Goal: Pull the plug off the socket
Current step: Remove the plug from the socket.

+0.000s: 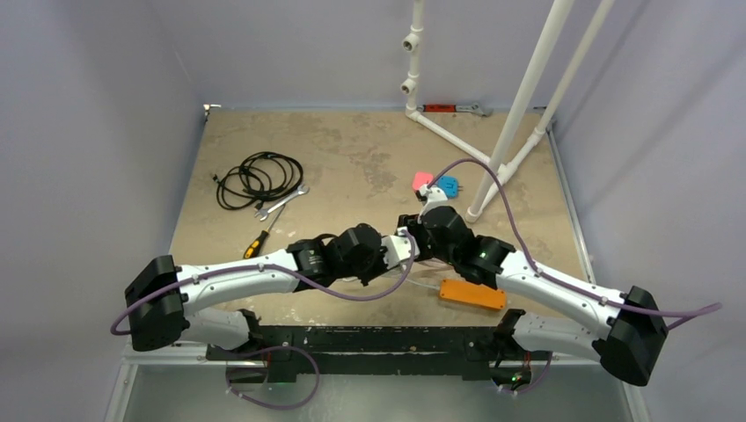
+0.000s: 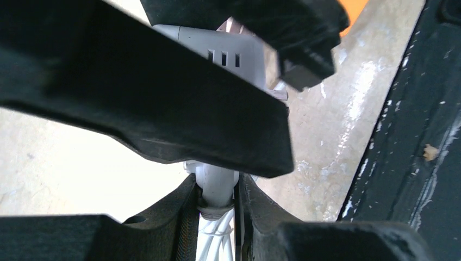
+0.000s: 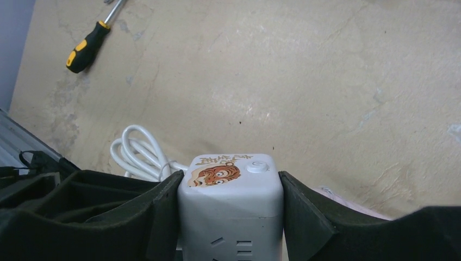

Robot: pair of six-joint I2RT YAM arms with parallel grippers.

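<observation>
The orange power strip [image 1: 472,294] lies flat on the table in front of the right arm; a corner of it shows in the left wrist view [image 2: 353,5]. Neither gripper touches it. My right gripper [image 3: 231,187] is shut on a white cube adapter [image 3: 231,201] with a tiger sticker and a round button. My left gripper [image 2: 217,190] is shut on the neck of a white plug [image 2: 216,182], right beside the cube [image 2: 223,54]. A finger hides where plug and cube meet. Both grippers meet at mid-table [image 1: 409,244].
A white cable coil [image 3: 136,149] lies to the left of the cube. A yellow-black screwdriver [image 1: 257,241], a wrench [image 1: 281,202] and a black cable coil [image 1: 259,178] lie at the left. Pink [image 1: 422,181] and blue [image 1: 449,185] pieces and a white pipe frame [image 1: 493,167] stand behind. A black rail [image 2: 413,136] runs along the near edge.
</observation>
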